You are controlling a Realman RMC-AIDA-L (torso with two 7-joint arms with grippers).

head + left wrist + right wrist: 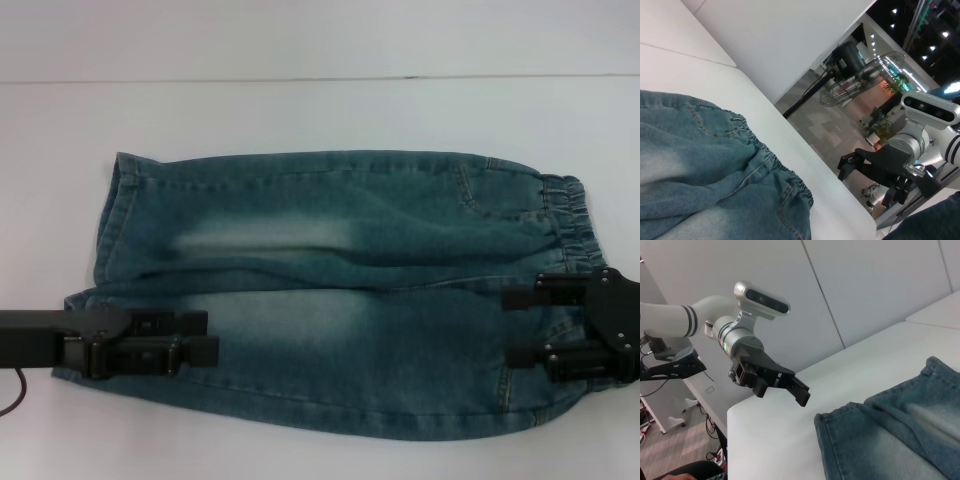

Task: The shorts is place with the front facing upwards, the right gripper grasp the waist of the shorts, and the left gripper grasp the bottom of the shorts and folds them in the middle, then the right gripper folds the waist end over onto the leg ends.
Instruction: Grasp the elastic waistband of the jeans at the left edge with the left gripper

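Shorts [340, 290]: flat on the white table [300, 110], waistband [570, 215] right, hems [110, 225] left.
Left gripper [212, 337]: over near-left hem, fingers parted, holding nothing.
Right gripper [512, 327]: over near-right waistband, fingers apart, empty.

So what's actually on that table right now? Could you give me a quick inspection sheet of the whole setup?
Surface: white table, bare around the cloth.
Job's things: blue-green shorts lying flat, gathered waist toward the robot's right, leg hems toward its left.
Clutter: nothing seen.
Grippers: left tool open over the near leg hem; right tool open over the waist end. Neither grips the cloth yet.
Cables: thin dark cable hanging by the left arm.
Surroundings: white wall panels; a fan on the floor beyond.
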